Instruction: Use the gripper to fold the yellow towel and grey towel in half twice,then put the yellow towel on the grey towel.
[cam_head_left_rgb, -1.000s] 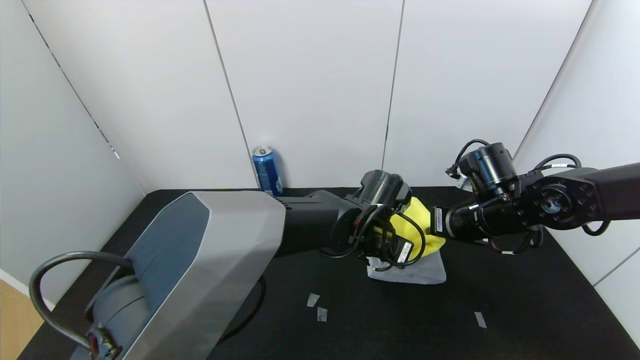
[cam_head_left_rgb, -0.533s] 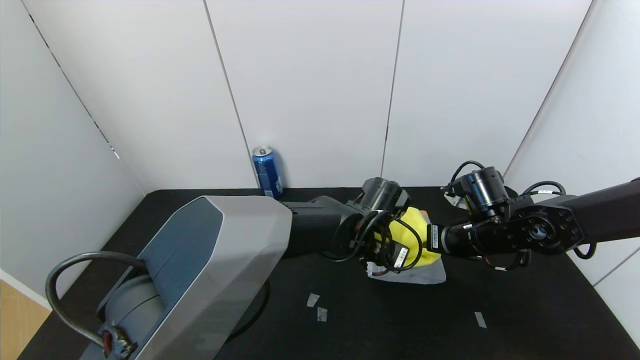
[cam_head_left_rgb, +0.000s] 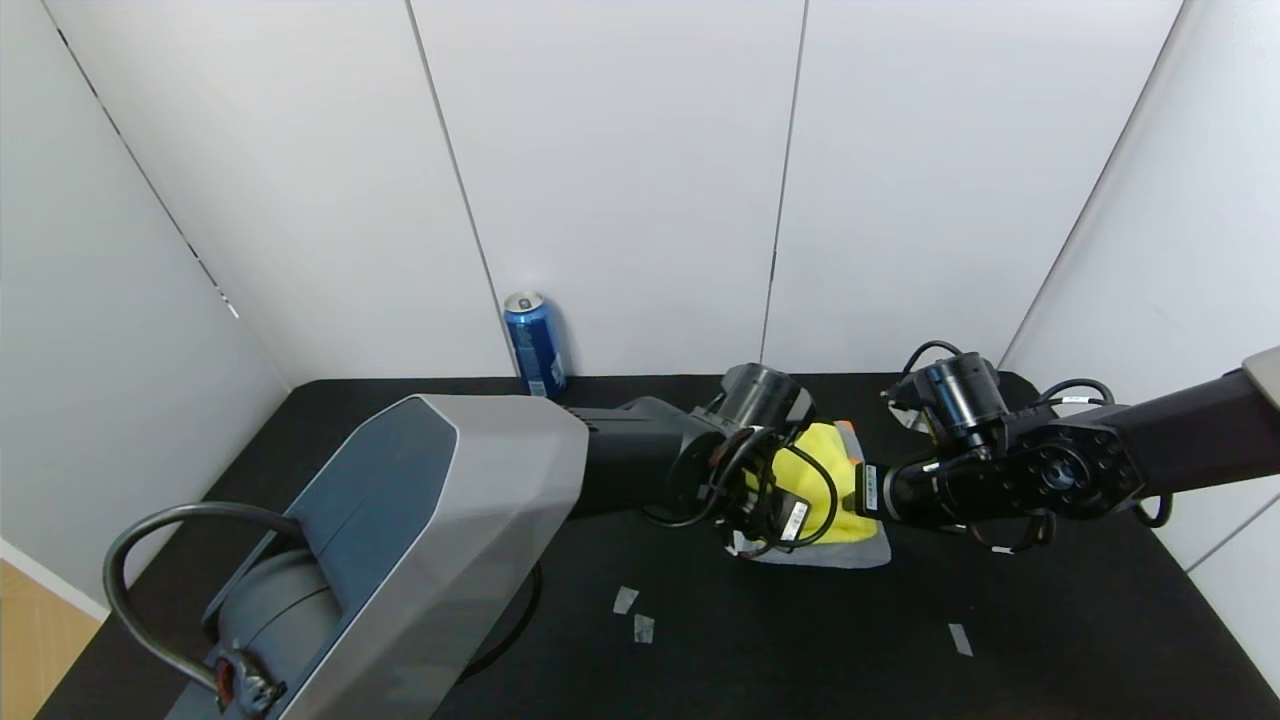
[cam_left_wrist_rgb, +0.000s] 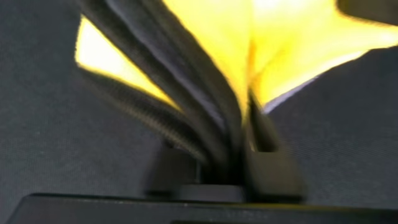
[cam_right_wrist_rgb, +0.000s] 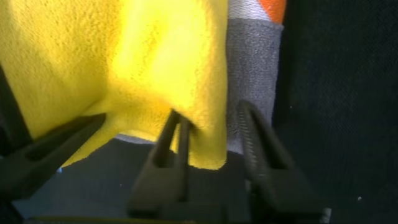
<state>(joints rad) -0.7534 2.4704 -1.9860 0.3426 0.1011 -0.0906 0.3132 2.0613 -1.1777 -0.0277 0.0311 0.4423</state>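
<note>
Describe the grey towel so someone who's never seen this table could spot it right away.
On the black table, look between the two arms. The folded mid-grey terry towel lies flat beneath the bright yellow fluffy towel. Its orange patches show at the far edge.

Left arm reaches forward across the middle, its left gripper (cam_head_left_rgb: 770, 520) pointed down with fingers (cam_left_wrist_rgb: 264, 155) slightly parted, right arm comes in low from the right side, right gripper (cam_right_wrist_rgb: 211, 149) pointed mostly down next to the left one, jaws parted, the two grippers close together.
</note>
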